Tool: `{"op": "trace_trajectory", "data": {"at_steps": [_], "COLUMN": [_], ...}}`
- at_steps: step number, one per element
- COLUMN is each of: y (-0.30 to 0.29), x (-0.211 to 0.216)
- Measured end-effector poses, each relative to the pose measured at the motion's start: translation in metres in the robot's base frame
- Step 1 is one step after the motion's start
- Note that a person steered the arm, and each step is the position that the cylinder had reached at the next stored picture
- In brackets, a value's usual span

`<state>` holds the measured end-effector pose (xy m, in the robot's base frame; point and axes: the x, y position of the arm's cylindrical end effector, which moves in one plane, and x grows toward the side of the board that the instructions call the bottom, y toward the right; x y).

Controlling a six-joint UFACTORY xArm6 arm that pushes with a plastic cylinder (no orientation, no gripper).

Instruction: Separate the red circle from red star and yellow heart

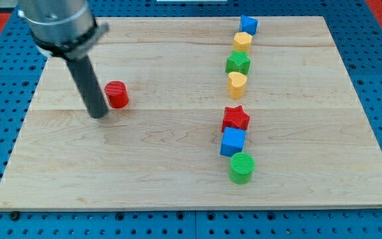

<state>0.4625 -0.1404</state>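
No pincer on this arm — my tip [99, 114] rests on the bench [178, 179], holding nothing, just left of the red circle [117, 94]. Red star [236, 118] and yellow heart [237, 83] stand close together, toward the view's right.

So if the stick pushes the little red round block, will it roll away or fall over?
Probably neither. The red circle stands on its flat end, squat and wide, so it should slide on the smooth wooden board. My tip sits just to the view's left of it; an off-centre push might make it veer sideways.
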Motion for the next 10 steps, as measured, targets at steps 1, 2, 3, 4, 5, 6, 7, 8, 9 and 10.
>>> {"op": "trace_trajectory", "data": {"at_steps": [1, 2, 3, 4, 5, 6, 7, 8, 9, 10], "y": [0.024, 0.004, 0.026, -0.016, -0.024, -0.040, -0.059, -0.051, -0.005, 0.020], "x": [-0.035, -0.060, -0.037, -0.044, -0.055, -0.080, -0.070, -0.107, -0.116, -0.067]}}
